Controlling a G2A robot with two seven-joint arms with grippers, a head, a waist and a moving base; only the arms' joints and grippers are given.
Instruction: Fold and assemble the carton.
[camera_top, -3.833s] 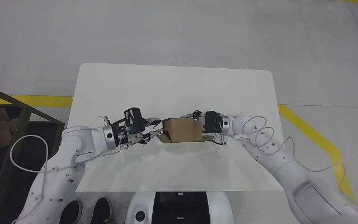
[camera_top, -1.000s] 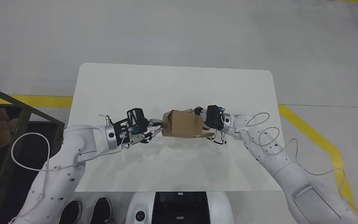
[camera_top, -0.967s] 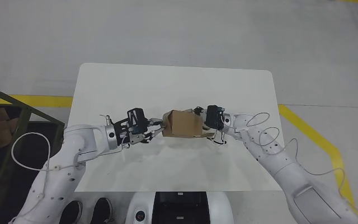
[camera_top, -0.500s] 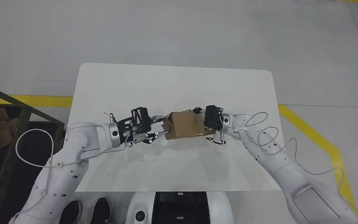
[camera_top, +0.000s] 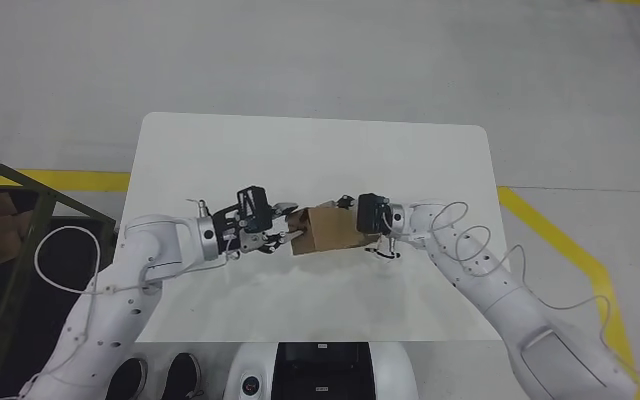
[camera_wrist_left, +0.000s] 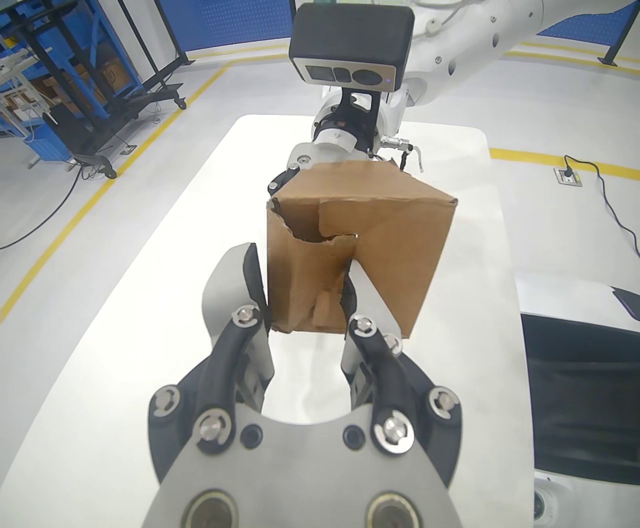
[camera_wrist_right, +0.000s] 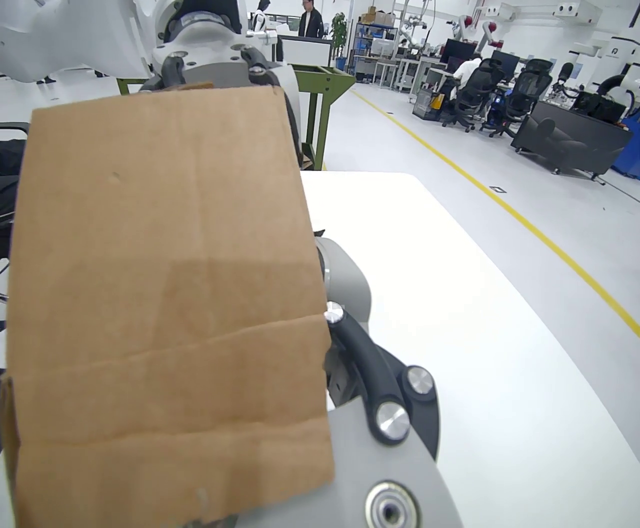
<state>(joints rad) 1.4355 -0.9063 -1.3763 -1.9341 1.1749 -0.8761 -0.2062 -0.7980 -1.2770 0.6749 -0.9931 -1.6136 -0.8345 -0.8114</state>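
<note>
Left wrist view has the left gripper (camera_wrist_left: 305, 287) part open at the near end of the carton (camera_wrist_left: 360, 240). One jaw lies against the outer edge of the end flap and the other presses on its opposite side, with a clear gap left between them. That end faces straight back at this hand, its flaps ragged and only partly tucked, with a dark gap near one upper corner. The gripper looks meant to steady this end and work the loose flap inward while the box is braced from the other side.

Directly beyond the carton from this hand, the right gripper (camera_top: 356, 212) sits at the far end. Cardboard covers it in its own wrist view, so I cannot tell whether it is clamped on or merely backing the box.

The carton sits between the two hands, close to both wrists; whether it touches the table (camera_wrist_left: 150, 240) I cannot tell. Its long axis runs from one hand to the other, slightly skewed. The unfinished end points at the left gripper and the far end at the right.
</note>
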